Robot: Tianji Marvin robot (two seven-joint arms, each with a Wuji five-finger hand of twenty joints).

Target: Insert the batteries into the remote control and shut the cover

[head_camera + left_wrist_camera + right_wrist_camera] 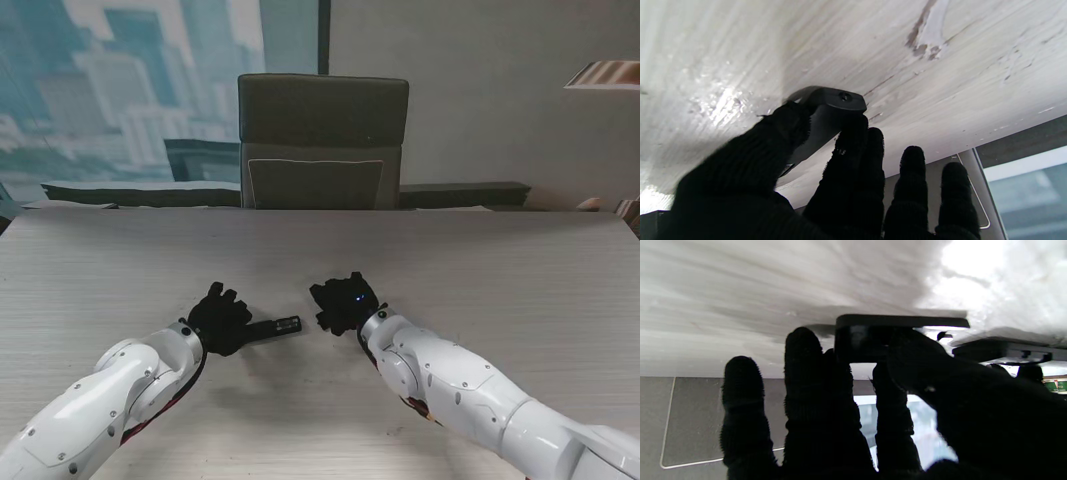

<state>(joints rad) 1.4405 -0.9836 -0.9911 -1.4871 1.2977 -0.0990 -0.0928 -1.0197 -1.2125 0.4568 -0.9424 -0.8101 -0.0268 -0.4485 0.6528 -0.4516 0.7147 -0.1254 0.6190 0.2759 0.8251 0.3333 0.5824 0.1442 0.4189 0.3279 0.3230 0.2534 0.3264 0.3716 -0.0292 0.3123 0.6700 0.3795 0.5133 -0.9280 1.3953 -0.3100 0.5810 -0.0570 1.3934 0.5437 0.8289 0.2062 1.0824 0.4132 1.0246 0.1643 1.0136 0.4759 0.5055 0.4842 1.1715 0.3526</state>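
- The remote control (pixel 272 327) lay on the table (pixel 500 270) between both hands, its near end pinched by the left hand (pixel 218 318), probably to steady it.
- The right hand (pixel 343 302) pinched a flat dark piece (pixel 900 321) (the cover, I judged) beside the remote.
- No batteries were visible; the compartment was open at the remote's right end.

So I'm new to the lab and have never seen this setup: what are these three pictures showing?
It is a two-armed robot with black-gloved, five-fingered hands. One picture looks down from its stand onto a pale wooden table, with a chair behind. The other two come from wrist cameras and appear upside down. The left hand holds a dark remote control against the table. The right hand pinches a flat dark piece, probably the battery cover. No batteries can be made out.
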